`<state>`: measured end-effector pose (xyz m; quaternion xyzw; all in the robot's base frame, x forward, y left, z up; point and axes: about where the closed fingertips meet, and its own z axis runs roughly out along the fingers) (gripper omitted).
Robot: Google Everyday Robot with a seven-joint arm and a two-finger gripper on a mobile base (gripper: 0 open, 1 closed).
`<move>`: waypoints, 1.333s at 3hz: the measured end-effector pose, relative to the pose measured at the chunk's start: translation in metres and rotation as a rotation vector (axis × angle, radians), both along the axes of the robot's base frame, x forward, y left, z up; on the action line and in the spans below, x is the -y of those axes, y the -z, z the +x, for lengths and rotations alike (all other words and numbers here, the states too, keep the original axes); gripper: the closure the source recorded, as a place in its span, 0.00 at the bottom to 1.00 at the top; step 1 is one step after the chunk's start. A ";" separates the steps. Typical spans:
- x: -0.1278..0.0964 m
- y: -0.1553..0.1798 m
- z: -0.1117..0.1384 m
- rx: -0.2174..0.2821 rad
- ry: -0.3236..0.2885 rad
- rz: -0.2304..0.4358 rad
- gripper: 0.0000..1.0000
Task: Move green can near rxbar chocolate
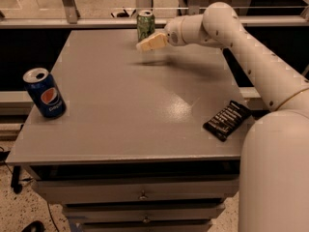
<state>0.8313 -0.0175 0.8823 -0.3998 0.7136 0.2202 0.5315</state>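
The green can (145, 23) stands upright at the far edge of the grey table (120, 105), near its middle. My gripper (145, 44) reaches in from the right and sits just in front of the can, over its lower part. The rxbar chocolate (227, 120), a flat black wrapper with white lettering, lies at the table's right edge, near the front, far from the can.
A blue Pepsi can (44, 93) stands upright near the table's left edge. My white arm (241, 42) crosses above the table's right side. Drawers (140, 195) sit below the tabletop. A rail (96, 21) runs behind the far edge.
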 end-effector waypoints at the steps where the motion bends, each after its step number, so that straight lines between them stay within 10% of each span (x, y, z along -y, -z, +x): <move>1: -0.014 -0.011 0.020 0.031 -0.007 0.025 0.00; 2: -0.030 -0.020 0.033 0.050 -0.020 0.035 0.00; 4: -0.036 -0.022 0.038 0.043 -0.028 0.019 0.41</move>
